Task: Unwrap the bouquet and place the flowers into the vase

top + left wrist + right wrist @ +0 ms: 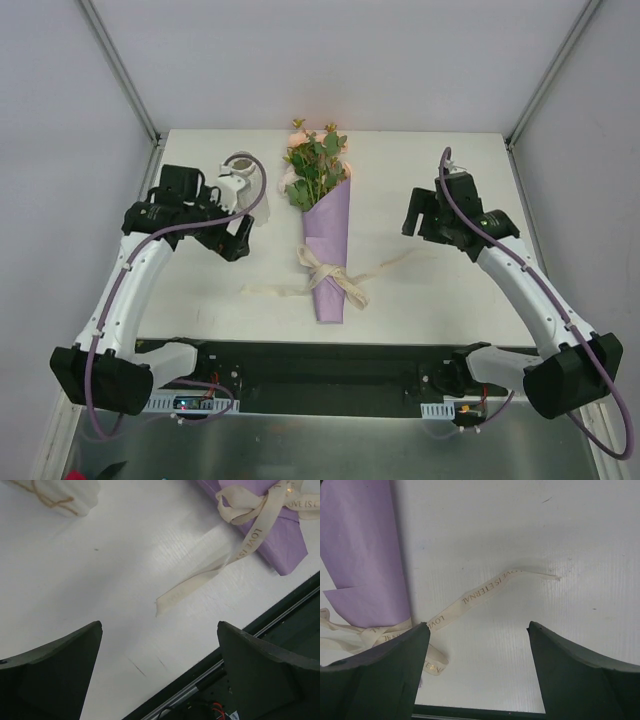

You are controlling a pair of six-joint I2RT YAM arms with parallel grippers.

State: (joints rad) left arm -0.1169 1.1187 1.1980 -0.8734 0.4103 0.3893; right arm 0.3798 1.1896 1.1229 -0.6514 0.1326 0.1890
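Top external view: the bouquet (327, 225) lies flat in the middle of the table (440, 290), its pointed end toward the arms and the flowers (315, 160) at the far end, spilling out of the purple paper (330, 240). A cream ribbon (328, 272) is tied in a bow round the lower part of the cone, one tail trailing left and the other right across the table. Left wrist view: the left gripper (159, 626) hangs above bare table, jaws wide apart with nothing between them. The left tail ends just ahead of it, and the ribbed vase (65, 495), twine round it, stands at the upper left edge, apart from the bouquet. Right wrist view: the right gripper (479, 626) is likewise spread and empty, over the right tail, which reads LOVE IS ETERNAL, with the paper to its left.
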